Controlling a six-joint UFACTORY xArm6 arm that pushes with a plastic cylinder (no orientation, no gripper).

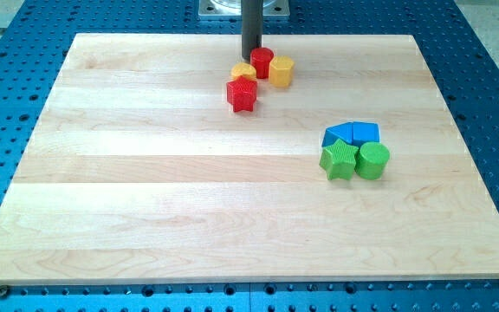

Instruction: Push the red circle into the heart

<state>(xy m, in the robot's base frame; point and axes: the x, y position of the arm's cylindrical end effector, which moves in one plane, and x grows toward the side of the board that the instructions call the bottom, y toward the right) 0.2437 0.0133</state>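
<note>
**Tip stands just behind the red circle near the top of the board**

My tip (pixel 251 55) is the lower end of a straight dark rod, so there is nothing on it to open or close. It comes down from the view's top and meets the wooden board (pixel 145 191) near the top edge, a little left of the middle. It stands just at the upper left side of the red circle (pixel 262 62); from this angle I cannot tell if it really touches the block or only stands beside it.

The red circle sits in a tight group of four blocks. To its right, touching it, is a yellow block (pixel 281 71) with flat sides, perhaps a hexagon. To its lower left is another yellow block (pixel 243 71), partly hidden, and its shape I cannot make out well; it may be the heart. Just below this one lies the red star (pixel 242 94), which seems to touch it.

Well apart, toward the view's right and lower on the board, is a second group: two blue blocks side by side, a blue one on the left (pixel 339 134) and a blue one on the right (pixel 365 132), and directly below them the green star (pixel 339 160) and the green circle (pixel 372 160), all close together
</note>
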